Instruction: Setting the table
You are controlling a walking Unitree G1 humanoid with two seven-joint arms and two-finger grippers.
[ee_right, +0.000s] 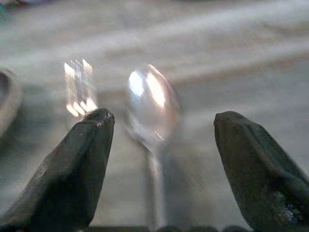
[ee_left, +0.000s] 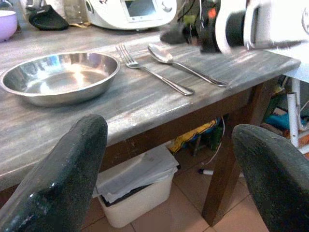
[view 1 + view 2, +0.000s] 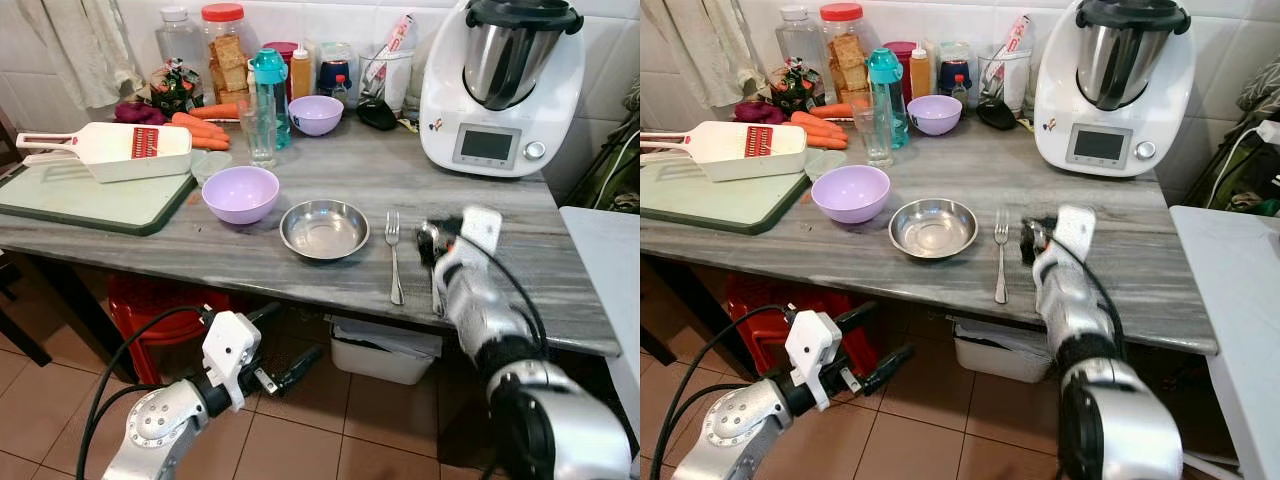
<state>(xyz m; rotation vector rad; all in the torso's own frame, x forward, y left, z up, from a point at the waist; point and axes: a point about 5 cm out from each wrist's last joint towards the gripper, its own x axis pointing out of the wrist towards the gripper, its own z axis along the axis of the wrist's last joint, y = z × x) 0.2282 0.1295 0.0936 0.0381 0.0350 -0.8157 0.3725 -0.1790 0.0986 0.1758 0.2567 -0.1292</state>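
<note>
A steel bowl (image 3: 324, 228) sits near the grey table's (image 3: 300, 265) front edge. To its right lie a fork (image 3: 394, 255) and then a spoon (image 3: 432, 262), both pointing away from me. My right gripper (image 3: 436, 242) hovers just over the spoon, open, one finger (image 1: 77, 169) on each side of the spoon's bowl (image 1: 150, 104), with nothing held. My left gripper (image 3: 282, 362) is in front of the table's front edge, a little above the height of its top, open and empty. In the left wrist view the steel bowl (image 2: 60, 77), fork (image 2: 152, 70) and spoon (image 2: 186, 67) lie ahead.
A lilac bowl (image 3: 240, 193) stands left of the steel one, a second lilac bowl (image 3: 316, 114) and a glass (image 3: 258, 128) farther back. A cutting board (image 3: 90, 200), slicer, carrots, jars and a white kitchen machine (image 3: 497, 90) crowd the back. A red stool (image 3: 165, 305) and white bin (image 3: 385, 352) sit under the table.
</note>
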